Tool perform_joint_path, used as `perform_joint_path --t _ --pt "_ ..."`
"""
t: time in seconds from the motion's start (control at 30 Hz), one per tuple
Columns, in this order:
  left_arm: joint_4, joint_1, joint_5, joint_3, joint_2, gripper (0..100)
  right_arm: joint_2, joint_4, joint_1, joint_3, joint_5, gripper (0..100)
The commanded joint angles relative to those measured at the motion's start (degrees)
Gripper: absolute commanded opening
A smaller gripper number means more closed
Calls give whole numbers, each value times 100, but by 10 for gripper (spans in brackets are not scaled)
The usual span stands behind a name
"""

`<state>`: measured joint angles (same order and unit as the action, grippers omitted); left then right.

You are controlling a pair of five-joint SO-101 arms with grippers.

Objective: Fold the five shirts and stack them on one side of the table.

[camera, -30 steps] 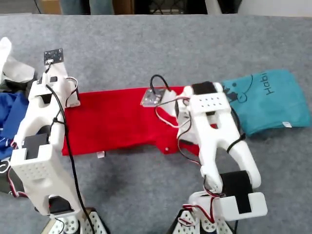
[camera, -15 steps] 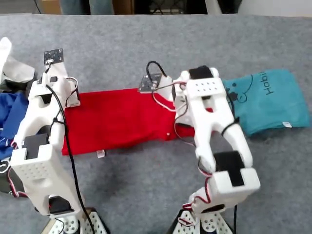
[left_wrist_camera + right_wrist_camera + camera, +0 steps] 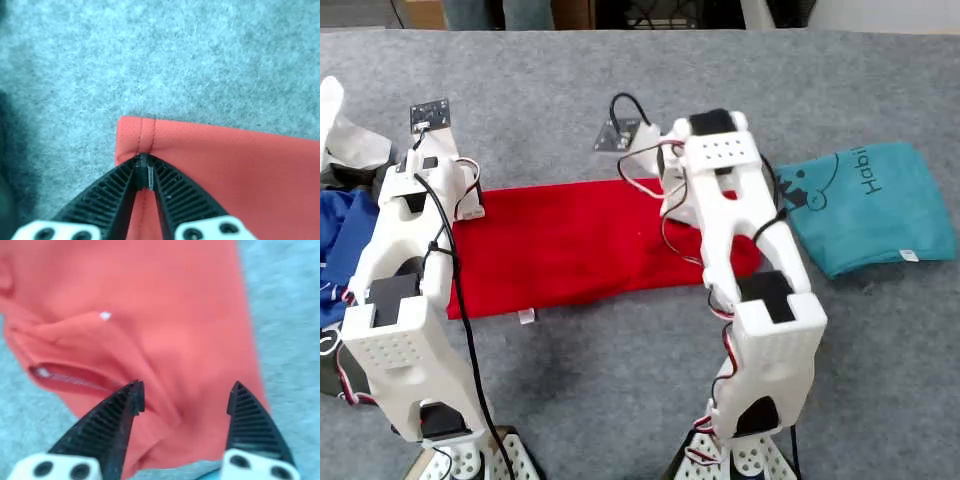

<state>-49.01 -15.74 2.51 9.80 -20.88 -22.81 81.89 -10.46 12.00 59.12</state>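
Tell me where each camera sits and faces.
High view: above the table, looking down on the left arm, right arm, red shirt, teal shirt.
Left wrist view: on the left arm, facing the left pincer shut on the shirt's corner.
Right wrist view: on the right arm, facing the open right pincer over the shirt.
All share the red shirt.

I see a grey felt mat (image 3: 620, 90) spread over the whole table, running out to every edge of the high view but the far one. Up close, from the wrist cameras, its nap looks fuzzy and lightly speckled. Beyond the mat's far edge I make out a brown box (image 3: 420, 12) towards the left corner, a dark latticed object (image 3: 660, 12) near the middle, and a pale surface (image 3: 890, 14) to the right.
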Motion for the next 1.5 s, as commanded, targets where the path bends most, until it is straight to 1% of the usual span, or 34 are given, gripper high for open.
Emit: perform_joint_path --t 0.0,0.07,0.13,0.17,0.2,0.27,0.37,0.4,0.47,0.57,0.67,0.77,0.9,0.97,1.13,1.3,1.47 --pt "0 -75 -9 -180 -9 29 31 440 158 664 -79 229" --pt "0 -75 -9 -180 -9 29 48 1055 167 971 -264 151" --pt "0 -75 -9 -189 -9 29 84 1732 149 1182 -431 20" --pt "0 -75 -9 -189 -9 29 101 1943 132 1226 -527 13" --pt "0 -75 -9 -189 -9 29 136 1943 123 1156 -642 39" --pt "0 -75 -9 -189 -9 29 268 1934 141 787 -791 14" --pt "0 -75 -9 -189 -9 29 470 1802 -193 -330 -809 15" --pt "0 -75 -9 -189 -9 29 523 1547 -299 -708 -853 15" --pt "0 -75 -9 -189 -9 29 558 659 -369 -1244 -1178 15" --pt "0 -75 -9 -189 -9 29 567 -580 -404 -1560 -1618 15" --pt "0 -75 -9 -180 -9 29 567 -1178 -466 -1604 -1864 15" --pt "0 -75 -9 -180 -9 29 558 -1442 -501 -1648 -1881 15" --pt "0 -75 -9 -180 -9 29 611 -1292 -466 -1692 -1864 15" --pt "0 -75 -9 -180 -9 29 646 -809 -396 -1552 -1837 15" --pt "0 -75 -9 -180 -9 29 875 290 -44 -980 -1389 15" --pt "0 -75 -9 -180 -9 29 1033 396 598 -356 -1345 15" --pt "0 -75 -9 -180 -9 29 796 369 765 -268 -1336 15"
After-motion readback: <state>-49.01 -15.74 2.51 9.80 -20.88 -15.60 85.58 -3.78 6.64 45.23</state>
